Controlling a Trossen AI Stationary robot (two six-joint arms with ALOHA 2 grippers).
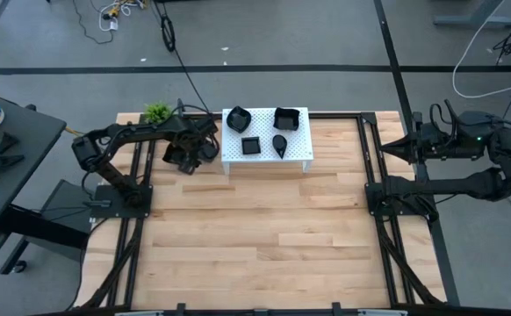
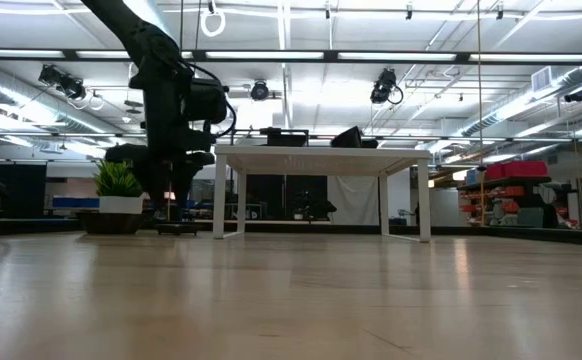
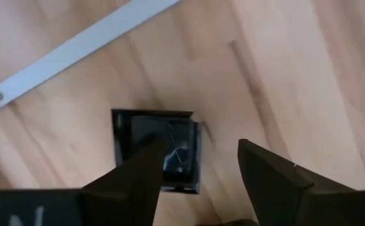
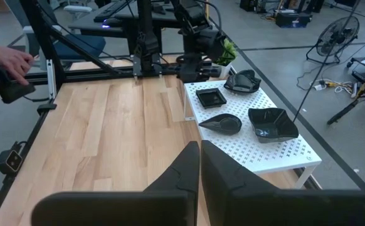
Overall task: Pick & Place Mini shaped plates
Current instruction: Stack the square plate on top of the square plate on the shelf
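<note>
Four mini shaped plates (image 1: 265, 132) sit on the white stand (image 1: 299, 156), out of harm's way. A fifth, square plate (image 3: 157, 149) lies flat on the table (image 1: 264, 237) left of the stand; my left gripper (image 3: 198, 172) hangs over it, fingers spread, touching nothing. Right gripper (image 4: 199, 164) clenched, empty, parked far right

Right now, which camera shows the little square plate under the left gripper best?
The left wrist view: the square plate lies flat on the wood just beyond the open left gripper. From above, the arm hides it. The low view shows only a dark sliver. The right wrist view shows nothing clear.
</note>
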